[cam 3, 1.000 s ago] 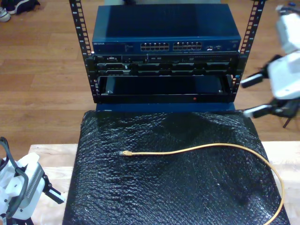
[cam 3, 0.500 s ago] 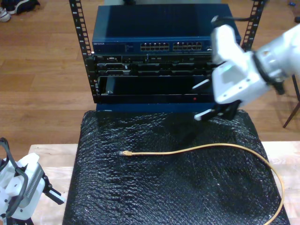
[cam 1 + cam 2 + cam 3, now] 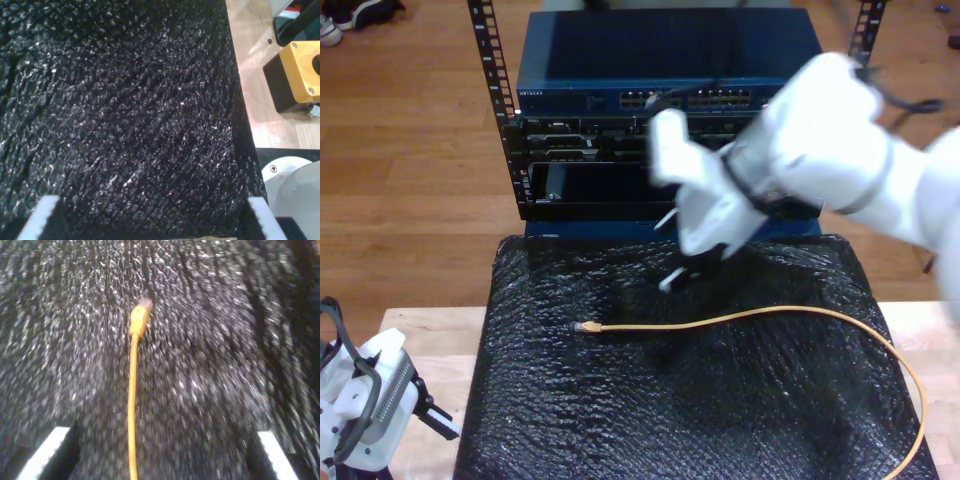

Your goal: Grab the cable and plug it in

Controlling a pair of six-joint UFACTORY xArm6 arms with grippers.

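My second gripper [image 3: 672, 250] hangs over the cable [image 3: 760, 318], jaws spread wide, holding nothing. My first gripper [image 3: 150, 220] gapes empty over the black mat [image 3: 650, 400]. No writing reads clearly

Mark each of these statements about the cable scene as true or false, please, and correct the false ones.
1. The cable lies on the black mat. True.
2. My second gripper is shut on the cable. False: its jaws stand open, with the cable running between them on the mat, not gripped.
3. The cable's plug is already in the blue switch. False: the plug rests on the mat, apart from the rack.
4. My first gripper is open over bare mat. True.
5. A yellow and black box sits on the black mat. False: it sits on the wooden surface beside the mat.
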